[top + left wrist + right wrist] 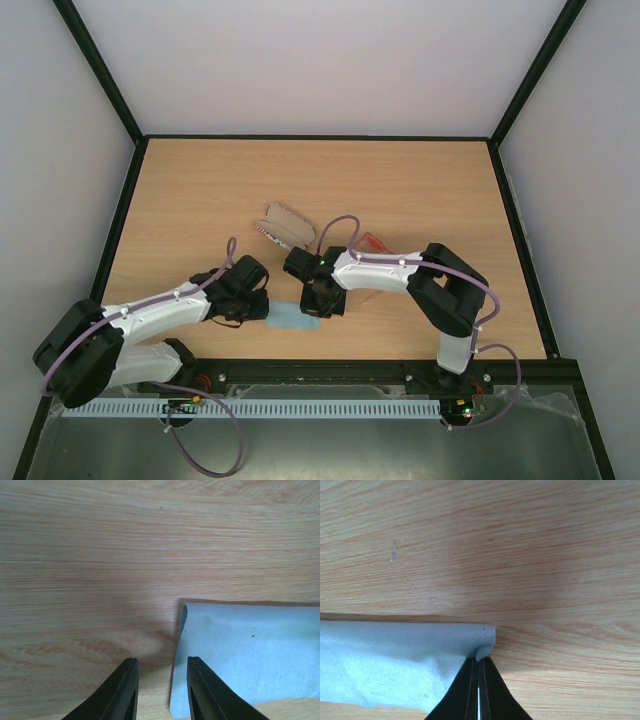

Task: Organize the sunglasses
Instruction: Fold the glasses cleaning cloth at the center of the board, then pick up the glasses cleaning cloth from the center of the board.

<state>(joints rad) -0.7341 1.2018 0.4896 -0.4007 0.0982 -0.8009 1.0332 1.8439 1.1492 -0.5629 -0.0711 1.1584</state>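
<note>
The sunglasses [373,241] show only as a thin red-orange bit beside the right arm, mostly hidden by it. A light-blue cloth [291,320] lies flat near the table's front edge. My right gripper [479,661] is shut on the cloth's [395,665] right corner, which curls up at the fingertips. My left gripper [161,667] stands open low over the cloth's [250,650] left edge. One of its fingers is over bare wood and the other over the cloth. In the top view, the left gripper [264,307] and the right gripper [314,307] sit at opposite ends of the cloth.
A patterned oblong case [288,226] lies open behind the grippers, left of the sunglasses. Black frame rails border the wooden table [200,190] on the left, right and back.
</note>
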